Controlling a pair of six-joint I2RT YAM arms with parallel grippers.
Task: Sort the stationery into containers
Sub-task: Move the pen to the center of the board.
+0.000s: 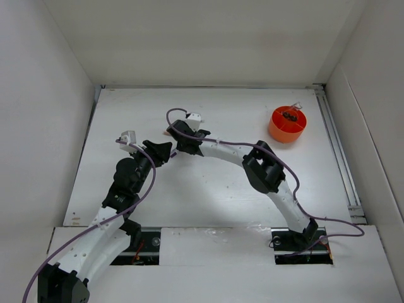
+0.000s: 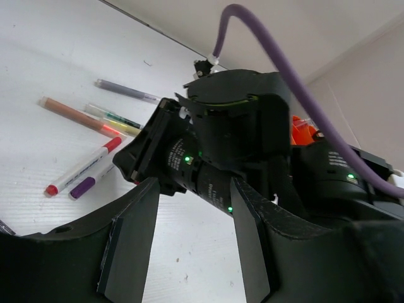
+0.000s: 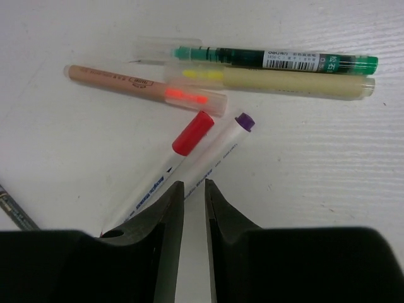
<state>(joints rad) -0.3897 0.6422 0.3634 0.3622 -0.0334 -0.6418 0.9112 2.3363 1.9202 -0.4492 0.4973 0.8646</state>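
Observation:
Several pens lie together on the white table. They are a green pen [image 3: 278,60], a yellow highlighter [image 3: 284,82], a peach highlighter [image 3: 139,88], a red-capped marker [image 3: 189,136] and a purple-capped marker [image 3: 221,151]. My right gripper [image 3: 194,184] is down over them, its jaws open above the white body of the purple-capped marker. My left gripper [image 2: 189,252] hovers just beside it, open with only bare table between its fingers. The orange container [image 1: 287,126] stands at the far right with something dark inside. In the top view both grippers [image 1: 170,142] hide the pens.
A thin dark pen [image 3: 16,211] lies apart at the lower left of the right wrist view. A grey pen [image 2: 126,91] lies beyond the highlighters. The right arm [image 1: 262,167] arches across the table's middle. White walls enclose the table on three sides.

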